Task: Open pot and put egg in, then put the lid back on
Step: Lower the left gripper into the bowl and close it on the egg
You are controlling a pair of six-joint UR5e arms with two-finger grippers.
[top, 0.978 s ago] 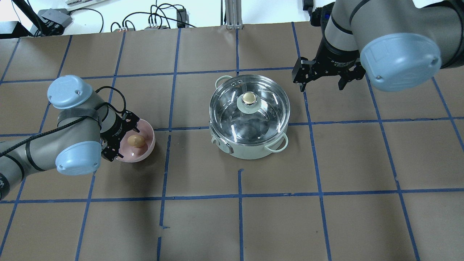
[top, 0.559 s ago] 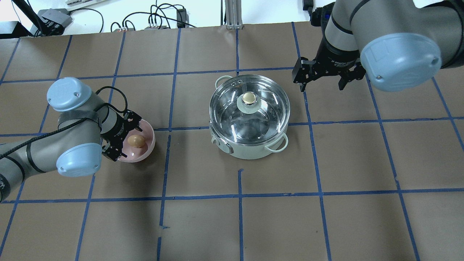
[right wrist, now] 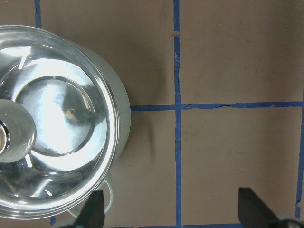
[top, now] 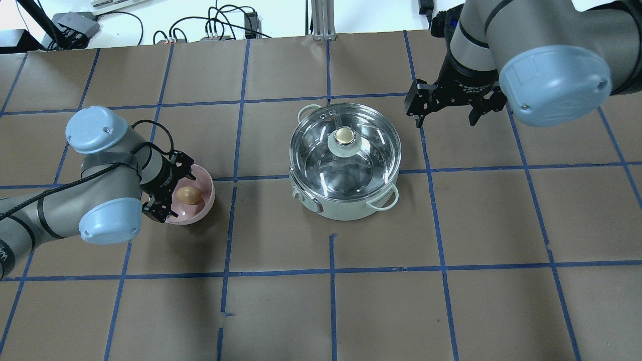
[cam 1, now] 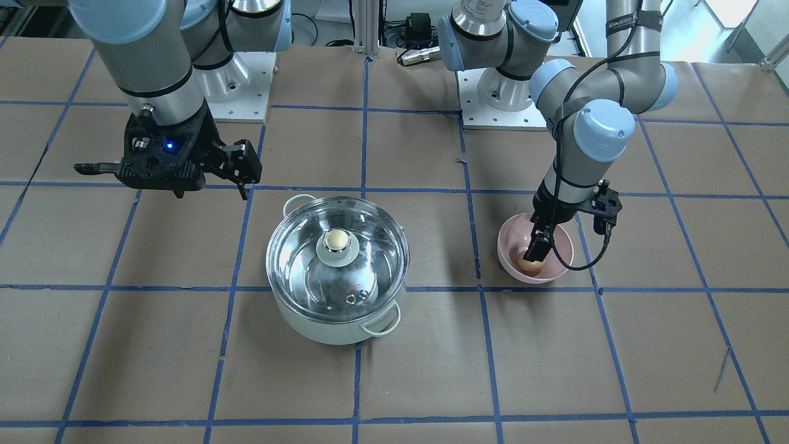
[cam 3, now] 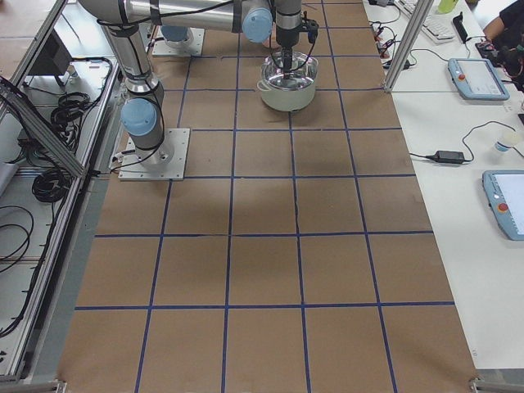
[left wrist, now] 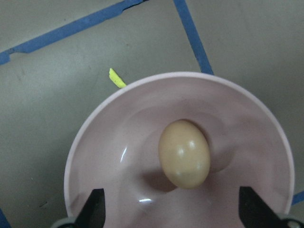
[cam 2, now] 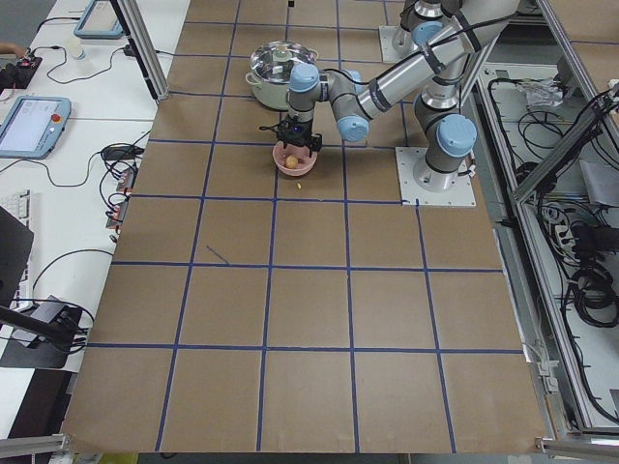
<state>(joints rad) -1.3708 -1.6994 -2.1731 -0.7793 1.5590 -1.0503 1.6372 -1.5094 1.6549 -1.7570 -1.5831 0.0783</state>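
Gleaming domed glass lid [top: 346, 159], smooth oval egg [left wrist: 184, 153]

Silver-grey arms, pale-blue joint caps [top: 554, 82]; black cable [cam 1: 556, 154] along left arm [top: 55, 205]; blue light [cam 1: 166, 146] on right arm [cam 1: 148, 55].

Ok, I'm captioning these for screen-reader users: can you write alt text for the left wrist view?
A tan egg lies in a pink bowl, seen from above. The left gripper is open, its fingertips at the bottom edge on either side, clear of the egg. Blue tape crosses the brown table beyond.
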